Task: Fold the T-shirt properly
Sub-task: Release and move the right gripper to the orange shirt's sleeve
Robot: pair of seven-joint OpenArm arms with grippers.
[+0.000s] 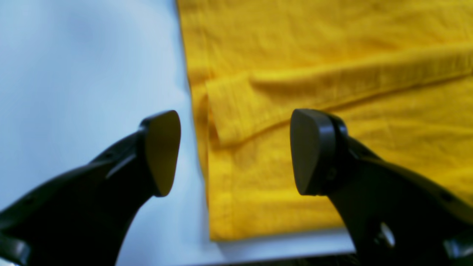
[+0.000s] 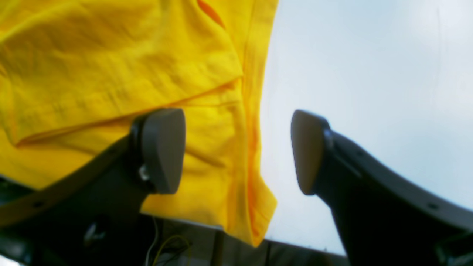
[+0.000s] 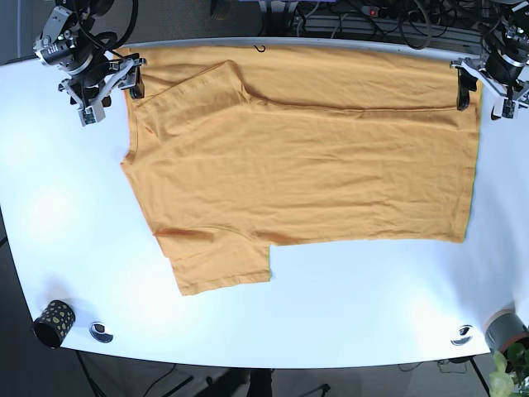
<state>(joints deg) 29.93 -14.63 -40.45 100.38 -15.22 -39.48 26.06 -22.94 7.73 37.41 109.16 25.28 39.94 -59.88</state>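
Observation:
The yellow T-shirt [image 3: 297, 174] lies spread on the white table [image 3: 331, 306], its far edge folded over toward the middle. One sleeve [image 3: 219, 260] sticks out at the near left. My left gripper [image 3: 483, 93] is at the shirt's far right corner. In the left wrist view the left gripper [image 1: 236, 151] is open, its fingers straddling the shirt's edge [image 1: 201, 147] and a folded flap [image 1: 240, 111]. My right gripper [image 3: 110, 91] is at the far left corner. In the right wrist view the right gripper [image 2: 234, 151] is open over the shirt's hem [image 2: 251, 155]. Neither one pinches cloth.
A black dotted cup [image 3: 51, 322] and a metal disc [image 3: 101, 332] sit at the near left table edge. Another disc [image 3: 461, 335] and a grey pot with a plant [image 3: 506, 332] are at the near right. Cables [image 3: 372, 21] run behind the table's far edge.

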